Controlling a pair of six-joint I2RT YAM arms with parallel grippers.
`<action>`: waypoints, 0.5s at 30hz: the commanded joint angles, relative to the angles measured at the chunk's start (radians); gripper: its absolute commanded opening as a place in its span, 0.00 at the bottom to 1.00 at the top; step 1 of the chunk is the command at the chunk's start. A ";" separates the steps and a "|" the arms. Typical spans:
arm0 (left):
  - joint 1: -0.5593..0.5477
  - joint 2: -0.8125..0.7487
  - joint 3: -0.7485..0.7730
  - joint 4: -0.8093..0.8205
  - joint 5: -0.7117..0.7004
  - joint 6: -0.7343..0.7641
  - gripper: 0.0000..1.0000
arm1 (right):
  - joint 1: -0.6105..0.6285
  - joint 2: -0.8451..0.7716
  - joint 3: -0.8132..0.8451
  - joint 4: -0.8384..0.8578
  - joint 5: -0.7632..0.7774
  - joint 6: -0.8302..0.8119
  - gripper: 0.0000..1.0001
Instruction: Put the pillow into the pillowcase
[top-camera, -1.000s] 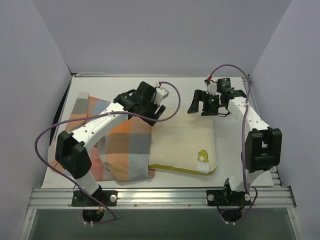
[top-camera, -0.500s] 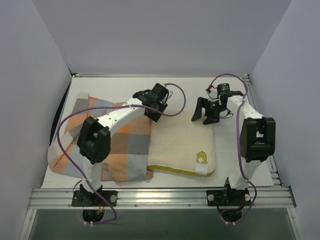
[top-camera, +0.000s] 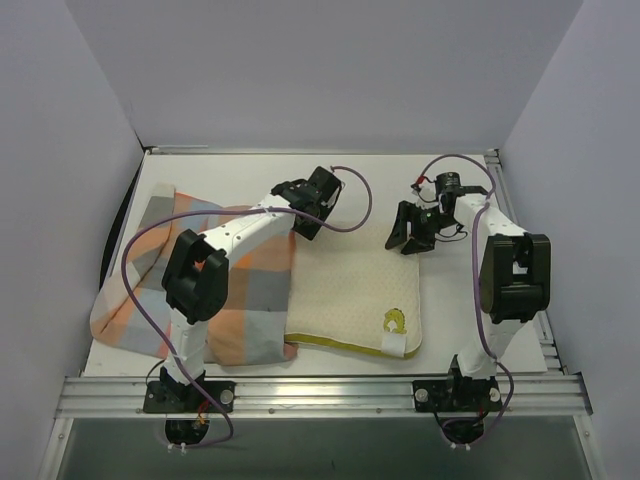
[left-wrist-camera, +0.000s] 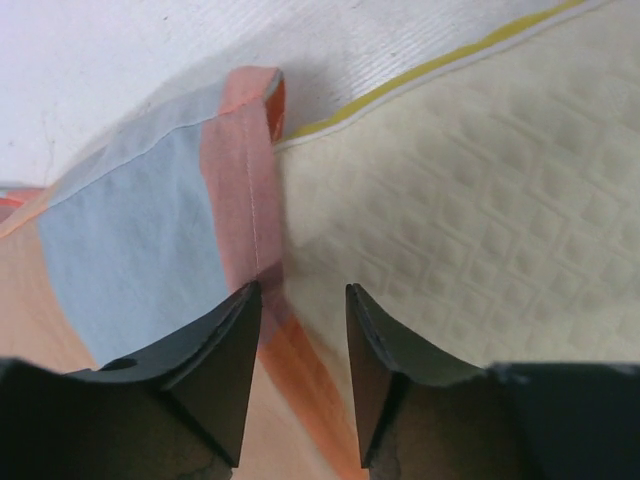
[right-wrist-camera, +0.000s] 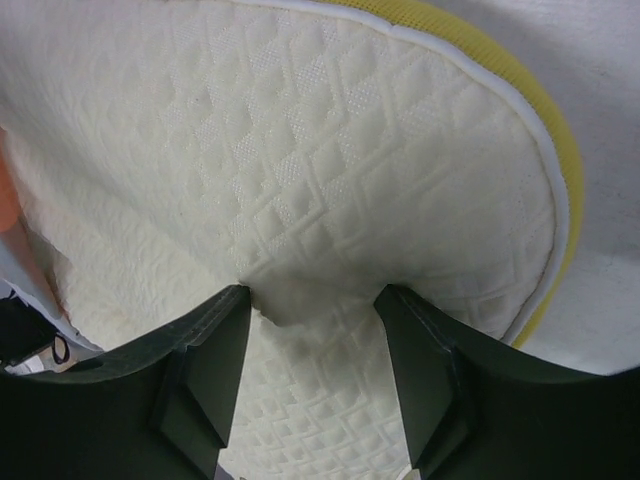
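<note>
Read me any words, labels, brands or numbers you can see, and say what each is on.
No readable text anywhere.
The pillow carries a small yellow figure, not letters, and a white tag too small to read.
The pillowcase shows only coloured checks.

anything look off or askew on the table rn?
Nothing damaged. The pillowcase lies rumpled and askew at left, its hem overlapping the left edge of the pillow, which sits slightly skewed to the table edge.
</note>
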 joint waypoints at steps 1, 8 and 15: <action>0.006 -0.047 -0.003 0.031 -0.104 0.010 0.49 | 0.001 -0.012 -0.030 -0.072 -0.027 -0.021 0.57; 0.009 -0.054 -0.058 0.033 -0.175 0.034 0.51 | -0.001 -0.029 -0.042 -0.077 -0.007 -0.031 0.66; -0.017 -0.120 -0.080 0.088 -0.123 0.129 0.54 | -0.008 -0.051 -0.067 -0.097 0.001 -0.057 0.72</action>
